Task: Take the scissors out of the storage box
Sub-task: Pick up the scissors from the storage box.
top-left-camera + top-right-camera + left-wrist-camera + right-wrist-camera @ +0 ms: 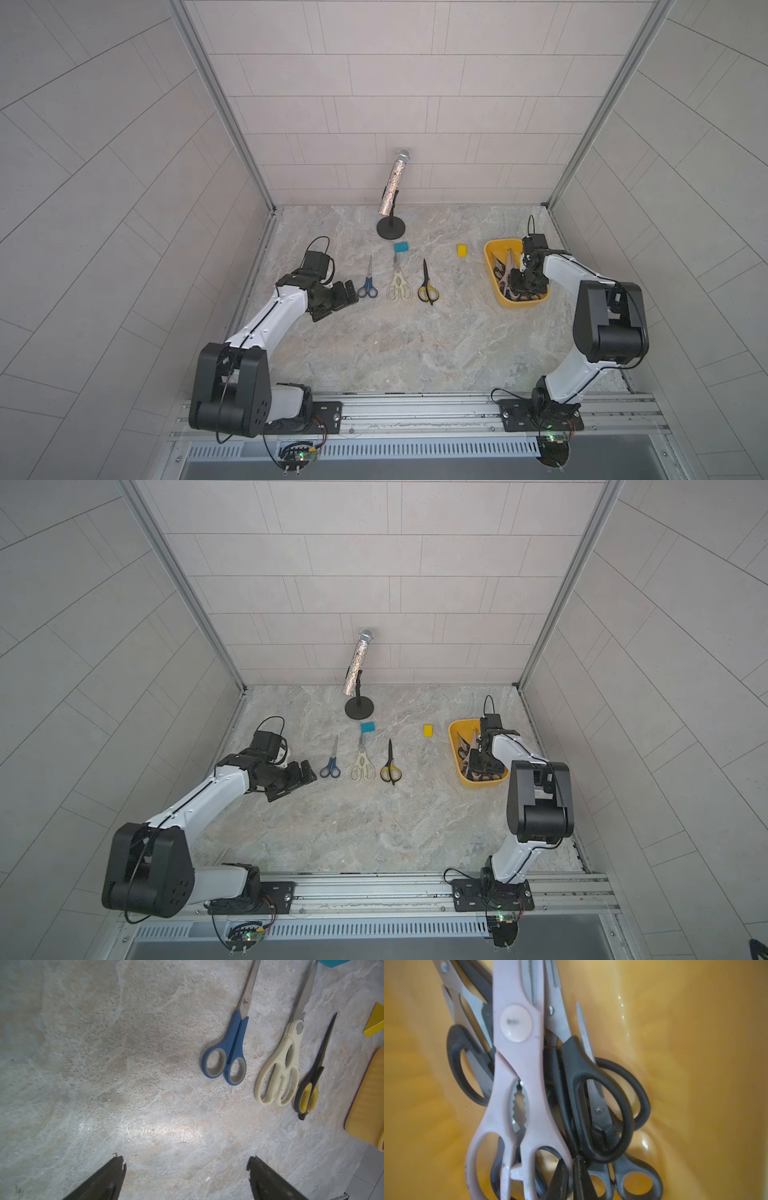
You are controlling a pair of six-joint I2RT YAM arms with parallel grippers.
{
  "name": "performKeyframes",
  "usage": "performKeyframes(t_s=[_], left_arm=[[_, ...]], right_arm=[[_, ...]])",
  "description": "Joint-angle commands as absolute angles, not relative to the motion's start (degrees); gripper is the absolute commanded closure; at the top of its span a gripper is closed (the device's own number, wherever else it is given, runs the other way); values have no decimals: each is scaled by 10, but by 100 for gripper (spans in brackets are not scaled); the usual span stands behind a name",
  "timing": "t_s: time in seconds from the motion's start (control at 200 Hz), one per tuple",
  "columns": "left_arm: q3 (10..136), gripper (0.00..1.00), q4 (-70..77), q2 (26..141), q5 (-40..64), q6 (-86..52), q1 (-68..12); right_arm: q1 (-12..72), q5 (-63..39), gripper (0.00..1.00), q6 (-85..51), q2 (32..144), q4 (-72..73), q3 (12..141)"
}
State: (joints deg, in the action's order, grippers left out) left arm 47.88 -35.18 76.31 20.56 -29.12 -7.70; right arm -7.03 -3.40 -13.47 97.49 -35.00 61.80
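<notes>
3 pairs out, in row on counter [415,345] at 9 o'clock of storage box [517,302]: blue scissors [367,286], cream kitchen shears [397,284], black-yellow scissors [428,289]. Left inside: pink shears [517,1059], several black-handled pairs [577,1068]. In box, right gripper [569,1162] pressed together among handles; what it pinches, cannot tell. Beside row, left gripper [186,1160] spread, empty.

A sparkly microphone [395,183] sits tilted on a black stand [391,228]. A teal block [401,247] lies near it, a yellow block [462,249] farther off.
</notes>
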Motion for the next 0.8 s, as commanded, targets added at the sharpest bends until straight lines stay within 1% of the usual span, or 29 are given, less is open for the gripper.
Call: performKeyframes(t_s=[0.0,0.27,0.525,0.61,0.73,0.795], left_arm=[[485,0,-354,762,199,-293,-78],[473,0,-354,747,199,-288,-78],[462,0,-347,735,204,-288,-77],[458,0,-345,728,204,-288,-77],[448,0,-343,718,206,-292,-75],[442,0,-341,712,207,-295,-75]], right_arm=[[-69,-23,94,-132,960,-352,623],[-69,-23,100,-140,906,-379,641],[-62,-37,100,-157,883,-428,685],[-42,-49,100,-162,879,-451,699],[16,-44,100,-170,859,-470,700],[48,-72,100,-190,844,-464,687]])
